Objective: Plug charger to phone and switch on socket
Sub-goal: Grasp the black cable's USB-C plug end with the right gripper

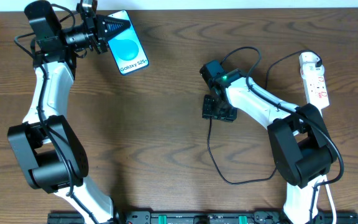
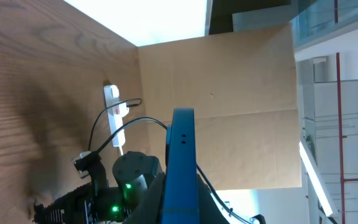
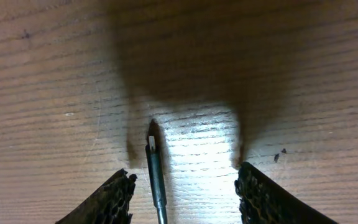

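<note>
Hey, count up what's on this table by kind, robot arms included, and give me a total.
phone: 1
charger cable: 1
power strip: 1
robot arms: 2
Total: 5

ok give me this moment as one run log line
left end effector: shut on phone | right end effector: open around tip of charger on table | charger not yet in phone
</note>
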You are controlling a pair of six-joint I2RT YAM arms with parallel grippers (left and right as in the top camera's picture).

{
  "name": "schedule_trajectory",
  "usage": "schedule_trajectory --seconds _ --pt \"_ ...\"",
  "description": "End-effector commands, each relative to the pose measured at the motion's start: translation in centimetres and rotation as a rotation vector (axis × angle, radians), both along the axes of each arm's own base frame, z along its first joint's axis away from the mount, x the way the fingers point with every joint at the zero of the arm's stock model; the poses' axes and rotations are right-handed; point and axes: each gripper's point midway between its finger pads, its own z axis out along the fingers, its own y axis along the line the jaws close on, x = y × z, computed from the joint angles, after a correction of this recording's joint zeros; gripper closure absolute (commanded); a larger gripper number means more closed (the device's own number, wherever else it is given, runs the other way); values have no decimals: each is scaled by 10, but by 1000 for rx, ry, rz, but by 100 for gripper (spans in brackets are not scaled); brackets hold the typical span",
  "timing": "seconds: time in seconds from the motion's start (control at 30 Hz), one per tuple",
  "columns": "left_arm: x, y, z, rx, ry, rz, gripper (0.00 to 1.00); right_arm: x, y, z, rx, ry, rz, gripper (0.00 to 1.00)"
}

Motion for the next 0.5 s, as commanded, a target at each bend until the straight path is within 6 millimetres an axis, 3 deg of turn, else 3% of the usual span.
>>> schedule_trajectory --seconds 0.0,0.27,0.47 --pt "-8 -1 13 6 -53 -27 93 -3 -1 -5 -25 2 -5 48" --pt "-8 -1 13 6 -53 -27 93 -10 11 -5 -24 -1 31 48" --pt "-8 -1 13 6 -52 -27 93 -8 11 -5 -24 -7 16 63"
